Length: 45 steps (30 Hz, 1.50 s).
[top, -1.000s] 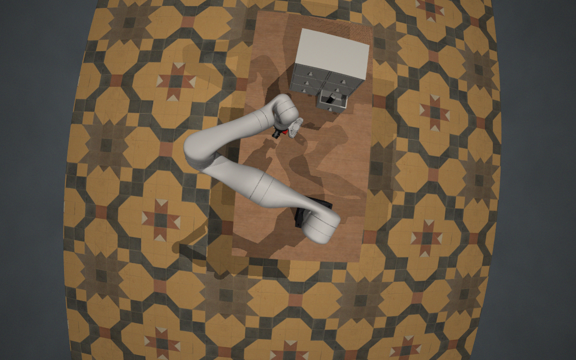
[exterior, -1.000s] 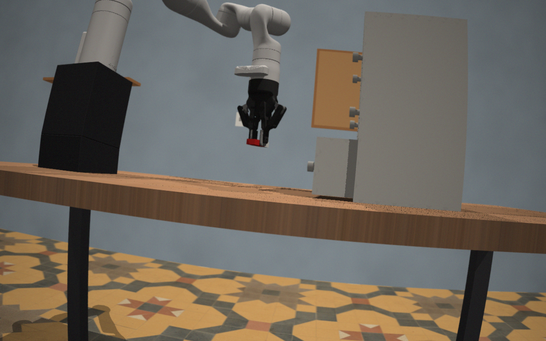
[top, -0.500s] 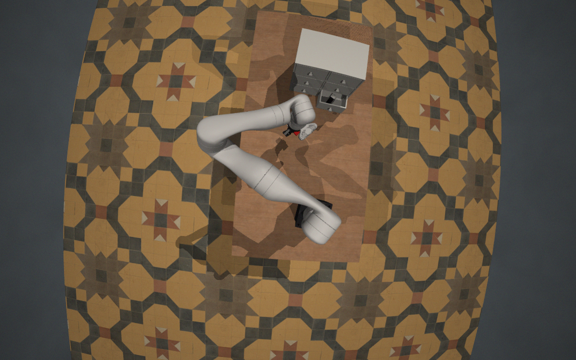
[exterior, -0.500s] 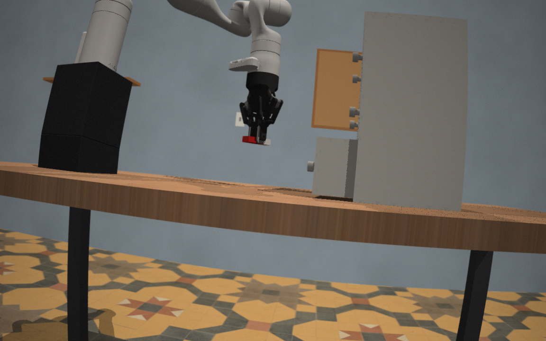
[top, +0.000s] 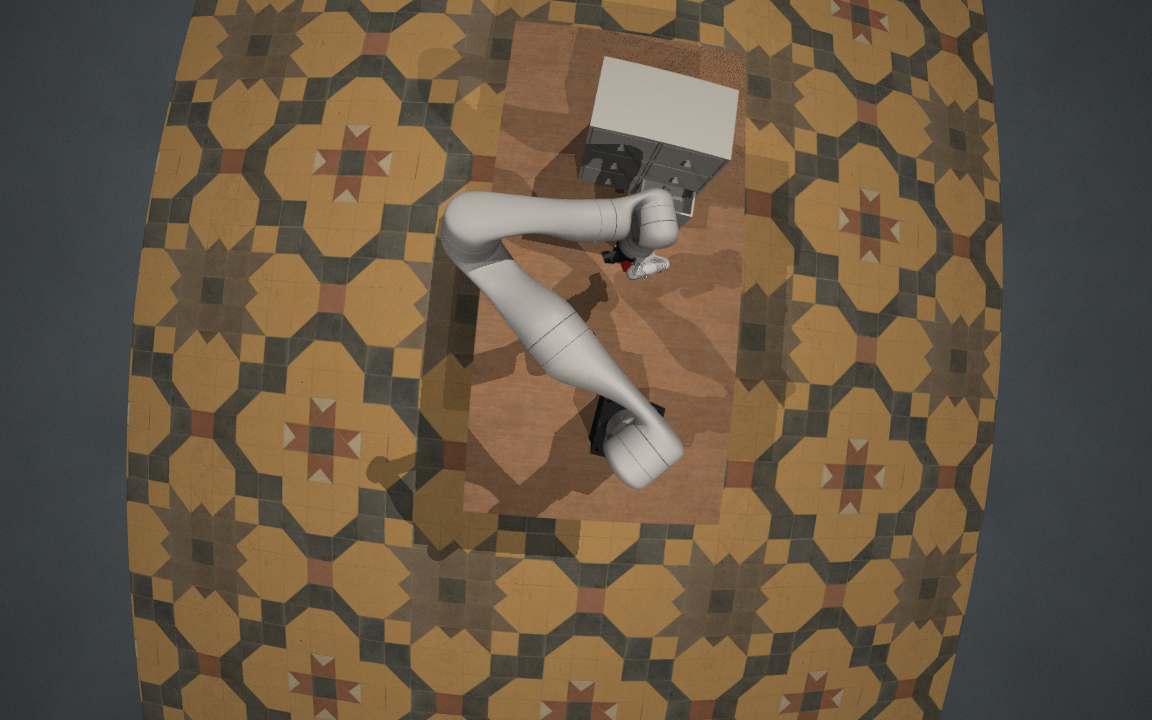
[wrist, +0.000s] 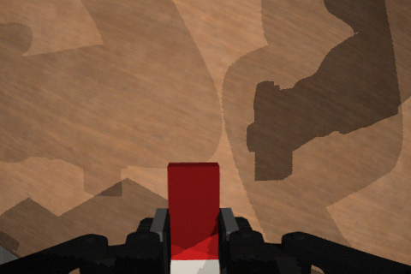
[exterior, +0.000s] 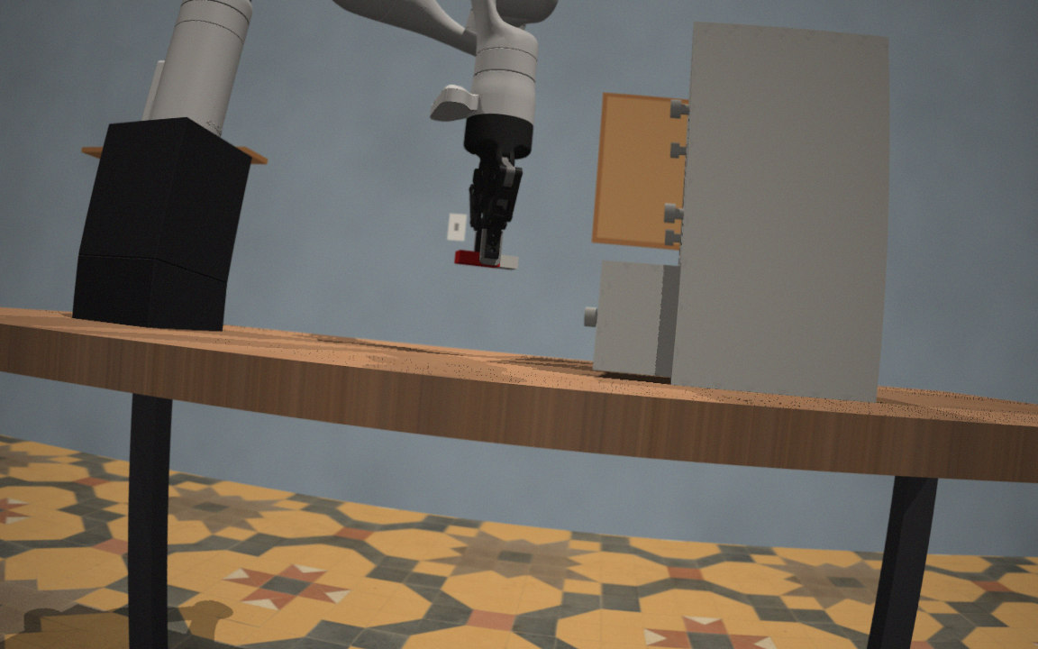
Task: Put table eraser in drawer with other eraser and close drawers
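Note:
My gripper (exterior: 492, 251) is shut on the red-and-white eraser (exterior: 483, 265) and holds it level, well above the table. In the wrist view the eraser (wrist: 193, 219) sticks out between the fingers, red end forward, white end at the back. The grey chest (exterior: 780, 209) stands to the right of the gripper; from above it sits at the table's far end (top: 662, 116). Its bottom right drawer (exterior: 634, 316) is pulled out part way, and in the top view (top: 677, 195) my arm covers most of it. I cannot see inside it. The gripper (top: 627, 261) is in front of the chest, short of that drawer.
The arm's black base (exterior: 156, 222) stands at the left end of the wooden table (exterior: 506, 395). An orange panel (exterior: 635, 169) on the wall shows behind the chest's front. The other drawers (top: 629, 161) look pushed in.

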Available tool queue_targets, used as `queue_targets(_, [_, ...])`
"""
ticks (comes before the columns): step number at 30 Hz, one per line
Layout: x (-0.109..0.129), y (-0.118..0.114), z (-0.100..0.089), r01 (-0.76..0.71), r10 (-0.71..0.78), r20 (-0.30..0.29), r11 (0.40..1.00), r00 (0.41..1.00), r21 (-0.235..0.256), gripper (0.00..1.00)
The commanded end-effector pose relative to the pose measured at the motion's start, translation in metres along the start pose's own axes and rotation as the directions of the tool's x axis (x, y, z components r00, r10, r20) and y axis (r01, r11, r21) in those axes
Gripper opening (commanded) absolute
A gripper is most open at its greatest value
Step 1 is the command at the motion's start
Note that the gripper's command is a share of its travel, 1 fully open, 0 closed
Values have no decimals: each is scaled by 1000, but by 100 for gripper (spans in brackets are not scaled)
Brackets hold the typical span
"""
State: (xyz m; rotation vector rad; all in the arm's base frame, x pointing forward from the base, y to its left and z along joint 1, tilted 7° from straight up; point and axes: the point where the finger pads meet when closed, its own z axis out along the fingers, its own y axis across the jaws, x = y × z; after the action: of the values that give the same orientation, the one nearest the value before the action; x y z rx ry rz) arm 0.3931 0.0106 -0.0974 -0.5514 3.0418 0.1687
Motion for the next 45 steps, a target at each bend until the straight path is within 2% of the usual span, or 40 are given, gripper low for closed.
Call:
queue_targets(1, [9, -27, 0, -91, 91, -1, 996, 996, 3, 19])
queue_targets(3, [9, -27, 0, -91, 91, -1, 996, 996, 3, 19])
queue_targets(18, [28, -88, 0, -384, 384, 0, 923, 923, 3, 19])
queue_targets(31, [34, -109, 0, -475, 475, 0, 880, 880, 3, 19])
queue_targets(45, [35, -112, 0, -491, 492, 0, 871, 871, 3, 19])
